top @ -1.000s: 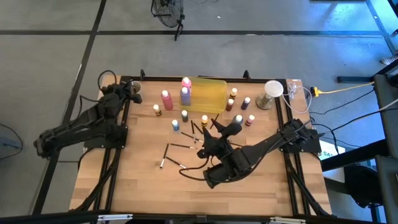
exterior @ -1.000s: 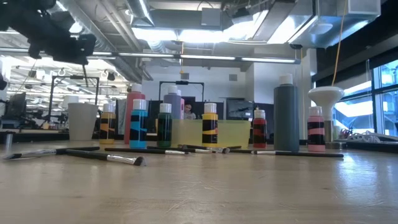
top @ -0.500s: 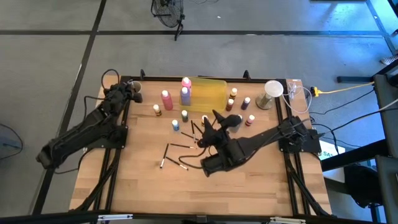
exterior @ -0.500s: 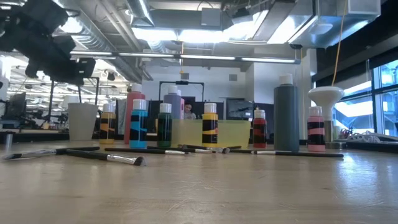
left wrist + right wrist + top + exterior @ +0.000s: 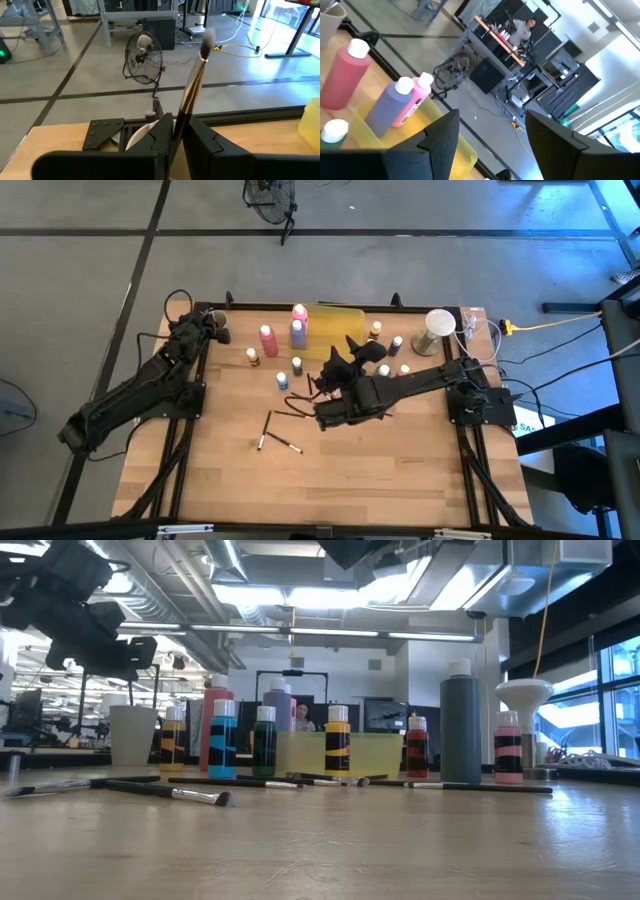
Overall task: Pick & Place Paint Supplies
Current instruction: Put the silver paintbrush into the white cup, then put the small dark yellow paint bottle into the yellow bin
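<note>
My left gripper is at the table's far left corner, shut on a thin dark brush, just above a pale cup. My right gripper hangs open above the small bottles beside the yellow tray; in the right wrist view its fingers frame mostly the floor beyond the table, and nothing is between them. A tall pink bottle stands upright left of the tray, and a purple one in its left end. Several small white-capped bottles stand on the wood. Loose brushes lie flat nearer the front. My left gripper pinches the brush's dark handle between its two fingers. The brush rises slanting beyond the fingers, its dark bristle end uppermost. Its lower end is hidden by the fingers, so whether it rests in the cup cannot be told.
A pale funnel-like cup and a tall dark grey bottle stand at the far right. More small bottles stand right of the tray. A bare stretch of wood lies along the near edge.
My right gripper has swung toward the table's far edge, from above the loose brushes to the bottles by the yellow tray, staying open. My left gripper has sunk a little at the far left corner with the brush.
</note>
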Controlling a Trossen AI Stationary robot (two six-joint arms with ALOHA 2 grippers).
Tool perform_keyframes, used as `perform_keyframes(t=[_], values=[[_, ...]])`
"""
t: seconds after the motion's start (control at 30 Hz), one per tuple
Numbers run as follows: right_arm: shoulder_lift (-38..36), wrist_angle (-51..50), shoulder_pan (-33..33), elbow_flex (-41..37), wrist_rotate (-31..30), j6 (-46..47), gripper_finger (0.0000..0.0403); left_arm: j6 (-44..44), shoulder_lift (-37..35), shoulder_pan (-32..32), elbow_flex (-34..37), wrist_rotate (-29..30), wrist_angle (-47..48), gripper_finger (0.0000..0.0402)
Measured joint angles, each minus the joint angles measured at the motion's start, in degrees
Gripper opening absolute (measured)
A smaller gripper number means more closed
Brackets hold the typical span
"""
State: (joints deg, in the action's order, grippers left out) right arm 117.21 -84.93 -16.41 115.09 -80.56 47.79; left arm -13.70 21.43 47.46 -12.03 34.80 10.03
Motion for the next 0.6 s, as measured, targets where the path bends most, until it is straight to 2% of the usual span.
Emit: perform_keyframes(t=[0.23,0.5,0.6], values=[[0.0,0.0,0.3,0.0,2.6,0.0,0.0229,-0.6,0.3,0.0,0.0,-2.4,0.0,0.0047],[0.0,-0.2,-0.7,0.0,4.2,0.5,0.0228,1.6,-0.1,0.0,0.0,-1.6,-1.8,0.0049],[0.0,-0.2,-1.5,0.0,4.4,0.9,0.0228,1.9,-0.8,-0.2,-1.8,-4.1,-1.1,0.0050]])
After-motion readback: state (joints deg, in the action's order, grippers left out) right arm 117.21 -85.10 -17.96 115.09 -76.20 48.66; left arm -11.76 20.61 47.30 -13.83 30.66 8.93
